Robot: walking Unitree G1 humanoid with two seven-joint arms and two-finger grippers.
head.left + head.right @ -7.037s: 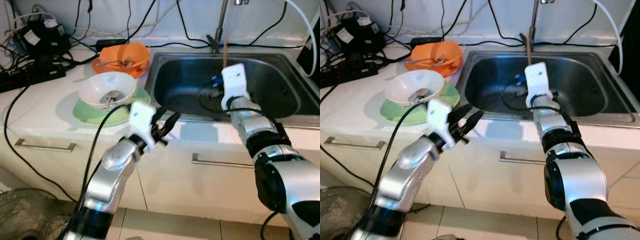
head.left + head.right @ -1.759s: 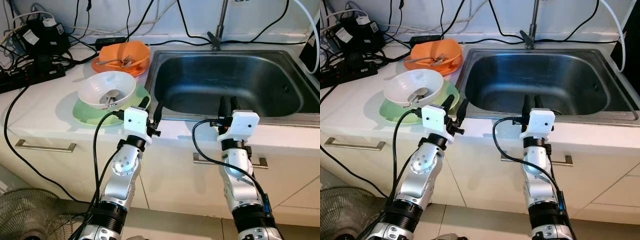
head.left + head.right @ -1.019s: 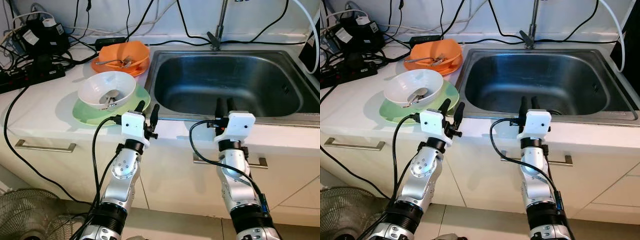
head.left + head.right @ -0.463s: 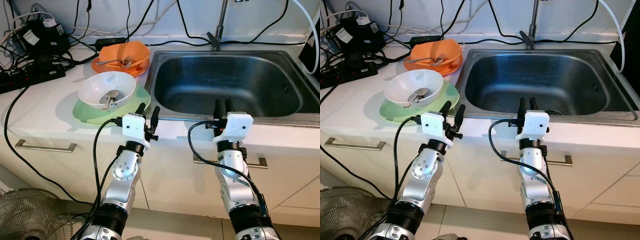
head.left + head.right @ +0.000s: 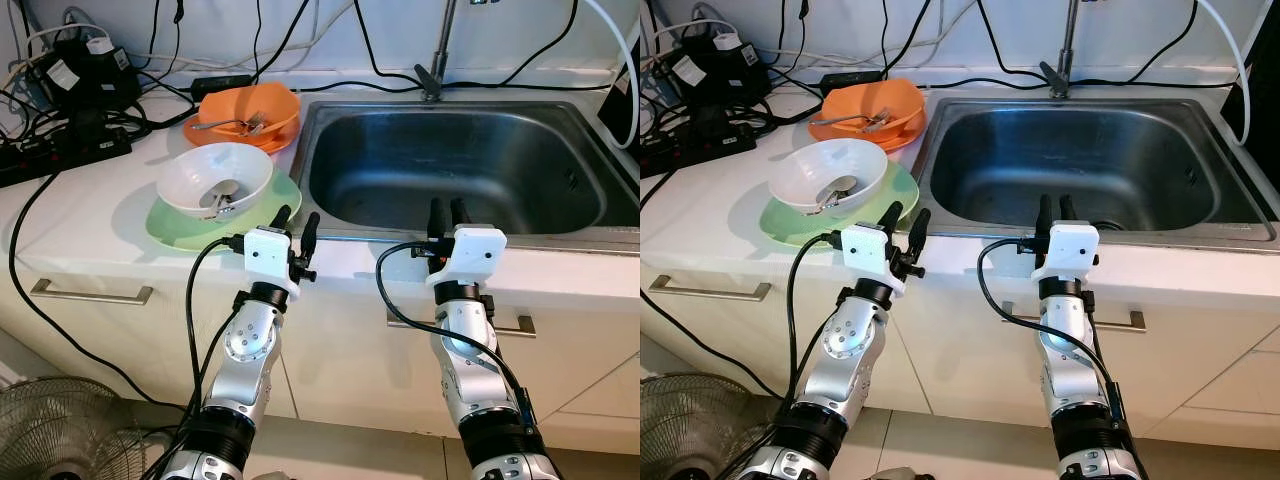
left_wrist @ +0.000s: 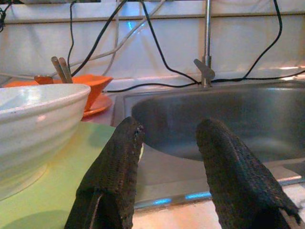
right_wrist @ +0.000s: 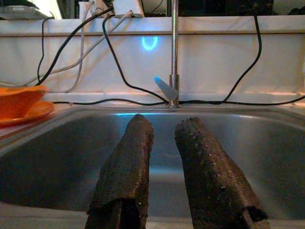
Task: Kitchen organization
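Both arms pulled back; left gripper (image 5: 296,221) parted beside white ceramic bowl (image 5: 214,179), right gripper (image 5: 444,213) nearly together, empty. Next: grasp bowl.

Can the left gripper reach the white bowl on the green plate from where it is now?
Probably yes. The left gripper is open at the counter edge, beside the green plate. The white bowl sits just ahead to its left, and nothing stands between them.

Silver arms — white wrist boxes (black cables), black claws.
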